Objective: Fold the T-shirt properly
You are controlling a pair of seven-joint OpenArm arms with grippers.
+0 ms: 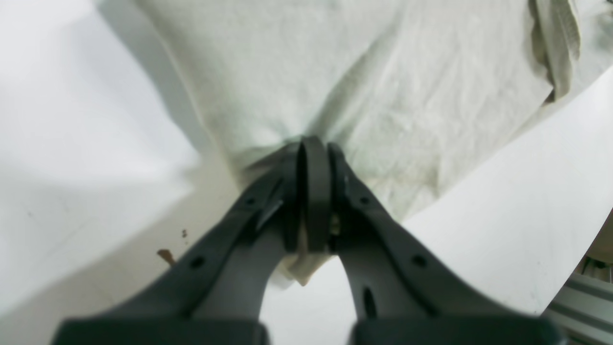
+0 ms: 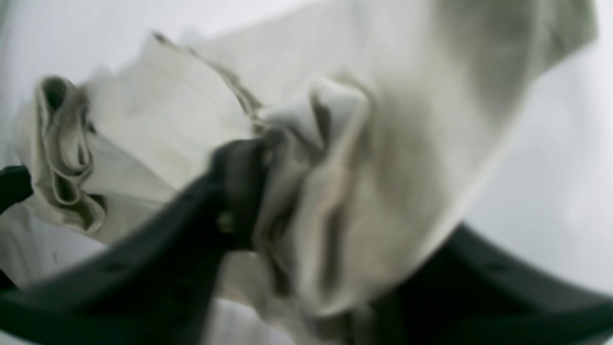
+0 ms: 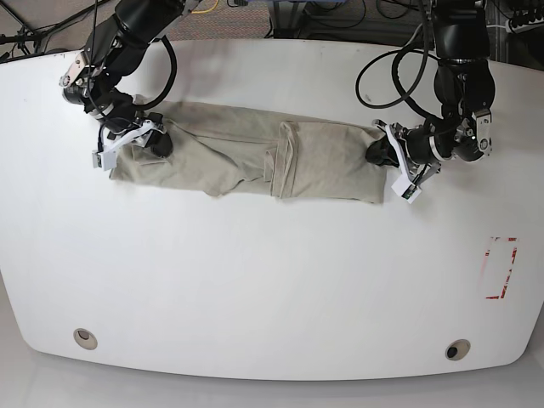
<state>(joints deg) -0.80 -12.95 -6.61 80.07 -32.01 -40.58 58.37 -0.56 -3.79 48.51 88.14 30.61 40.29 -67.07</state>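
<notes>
Base view: T-shirt (image 3: 246,157) stretched in a long band across table (image 3: 255,280), spanning 9 to 3 o'clock. Left gripper (image 1: 313,158) clamped on fabric edge; right gripper (image 2: 306,201) closing around bunched cloth. Step judged: securing both ends. Next: lift evenly, fold ends inward.

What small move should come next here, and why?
Probably finish closing the right gripper on the bunched cloth between its jaws, before lifting. The left gripper is already shut on the other end of the T-shirt, which lies as a long band on the table.
</notes>
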